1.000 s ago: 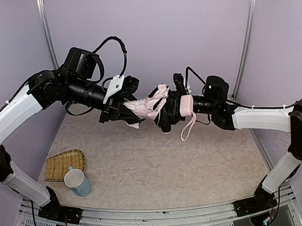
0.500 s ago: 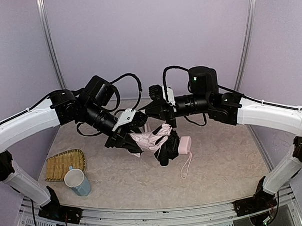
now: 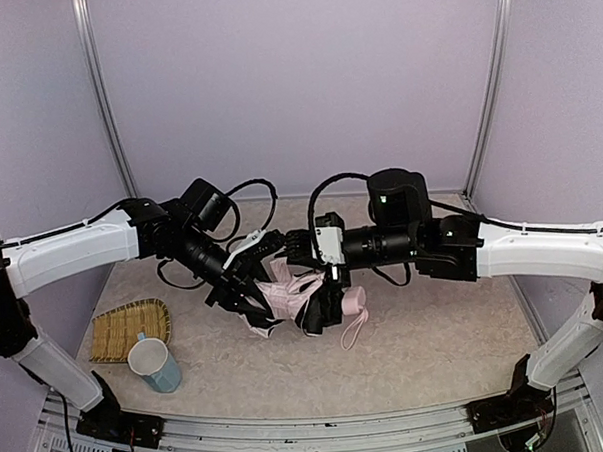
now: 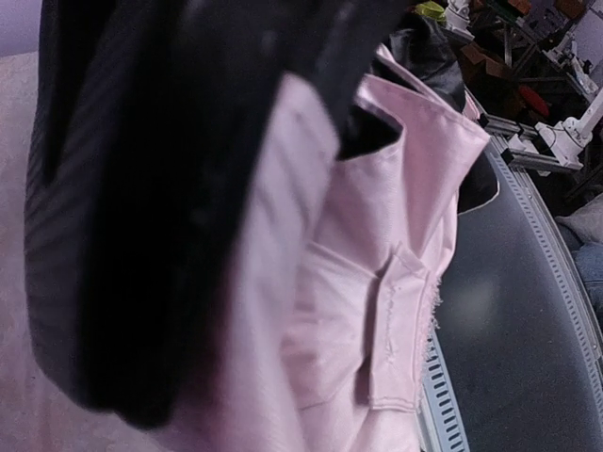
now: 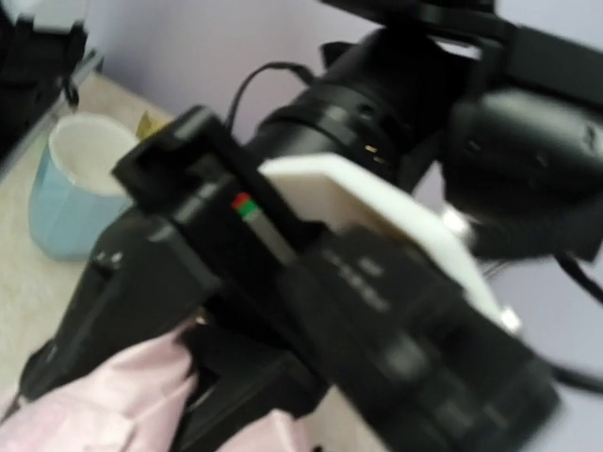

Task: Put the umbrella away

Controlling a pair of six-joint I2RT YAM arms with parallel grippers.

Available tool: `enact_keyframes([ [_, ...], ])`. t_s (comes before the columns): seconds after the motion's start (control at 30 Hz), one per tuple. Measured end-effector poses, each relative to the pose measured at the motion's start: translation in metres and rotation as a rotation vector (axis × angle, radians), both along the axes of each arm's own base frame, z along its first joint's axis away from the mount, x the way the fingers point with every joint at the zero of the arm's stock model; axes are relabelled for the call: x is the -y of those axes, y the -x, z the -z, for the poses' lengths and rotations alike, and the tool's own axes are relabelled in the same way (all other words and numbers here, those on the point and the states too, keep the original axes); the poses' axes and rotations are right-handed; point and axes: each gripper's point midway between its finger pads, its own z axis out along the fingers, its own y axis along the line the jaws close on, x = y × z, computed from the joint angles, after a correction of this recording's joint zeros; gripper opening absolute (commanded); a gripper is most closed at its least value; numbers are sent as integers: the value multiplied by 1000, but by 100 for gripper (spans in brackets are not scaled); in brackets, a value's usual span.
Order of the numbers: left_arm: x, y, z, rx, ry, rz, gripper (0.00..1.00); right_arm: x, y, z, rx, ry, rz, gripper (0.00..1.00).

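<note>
A robot lab booth: lilac panel walls (image 3: 295,76), metal posts (image 3: 492,78), rail-edged table (image 3: 437,350).

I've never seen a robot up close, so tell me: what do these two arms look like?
The left arm and right arm have long white shells joined by black cylindrical joints. Looped black cables run along the wrists. The left gripper is black with a white side plate and a small red-green mark.

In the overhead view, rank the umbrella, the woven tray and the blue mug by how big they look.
Largest: umbrella, though it may be nearer the camera.
Second: woven tray.
Smallest: blue mug.
</note>
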Motion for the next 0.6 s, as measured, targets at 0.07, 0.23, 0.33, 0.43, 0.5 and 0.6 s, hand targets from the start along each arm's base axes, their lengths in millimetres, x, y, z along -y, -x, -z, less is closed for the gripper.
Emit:
enact_keyframes([
  [0.07, 0, 0, 6, -38, -13, 2, 0, -2, 2, 8, 43, 41, 5, 0],
  [0.23, -4, -14, 16, -67, -45, -47, 0, -10, 13, 24, 168, 138, 6, 0],
  [0.33, -8, -24, 22, -71, -74, -94, 0, -15, 19, 39, 272, 208, 9, 0],
  [0.43, -9, -34, 38, -94, -121, -128, 0, -20, 9, 59, 368, 276, 28, 0],
  [0.5, -10, -44, 54, -117, -159, -153, 0, -23, -2, 78, 425, 338, 49, 0],
  [0.6, -14, -60, 85, -155, -224, -190, 0, -24, -19, 111, 504, 425, 92, 0],
])
